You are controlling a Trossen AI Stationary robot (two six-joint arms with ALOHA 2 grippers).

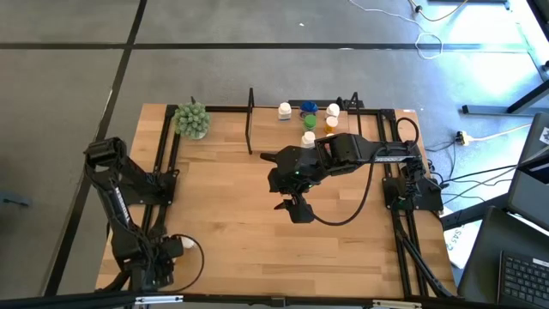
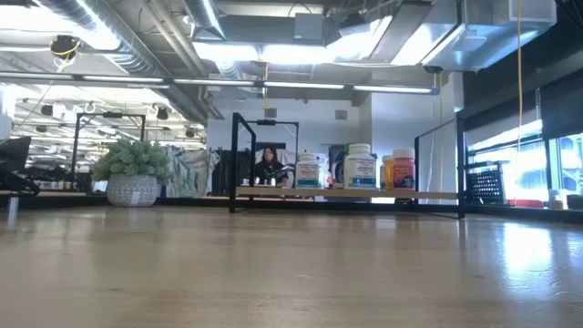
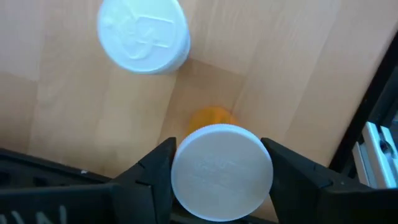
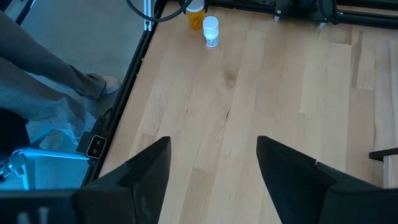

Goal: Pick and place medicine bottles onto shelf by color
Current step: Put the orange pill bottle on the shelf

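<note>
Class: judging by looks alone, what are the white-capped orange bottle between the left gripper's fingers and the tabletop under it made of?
White-capped orange bottle: probably plastic; the body looks translucent orange, the matte white cap faintly embossed. Tabletop: light wood, apparently smooth; grain lines and board seams show.

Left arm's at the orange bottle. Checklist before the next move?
1. Orange bottle centred in left gripper: ok.
2. Left grip closed on it: cannot tell.
3. White bottle stands apart from the orange one: ok.
4. Right gripper open, empty, over mid-table: ok.
5. Shelf has bare board at its left end: ok.
</note>
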